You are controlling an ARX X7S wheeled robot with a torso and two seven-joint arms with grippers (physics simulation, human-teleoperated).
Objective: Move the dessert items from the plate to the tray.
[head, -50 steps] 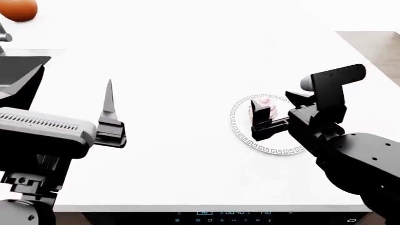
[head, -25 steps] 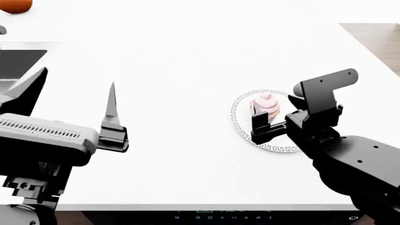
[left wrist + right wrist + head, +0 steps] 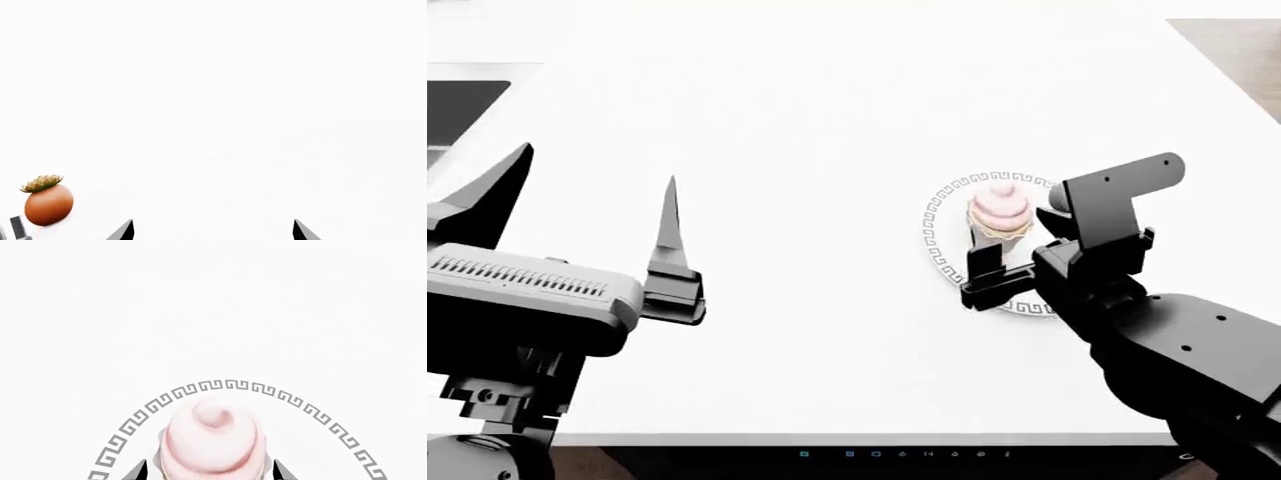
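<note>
A broad white bench fills the head view, and at its far left edge a dark recess is glimpsed, too cut off for its nature to be told. The tray is not seen in any view, so its place cannot be given, and whether a dessert has already been set on it cannot be judged. The left gripper is held above the near left part of the bench, its jaws spread wide with nothing between them; in the left wrist view the two dark tips and bare white surface are shown. The right gripper is reached over the near edge of the plate, which lies right of centre on the bench and is marked by its grey key-pattern border. On the plate the pink-swirl cupcake is stood upright, and it is the only sweet visible there; no white mini cake is seen. In the right wrist view the cupcake is flanked by the two jaw tips, one at each side, with a slight gap apparently left, so the jaws are judged open around it and not yet closed. Closing, lifting and carrying to the tray are therefore taken to remain. An orange-brown pot with a green plant is seen apart in the left wrist view.
</note>
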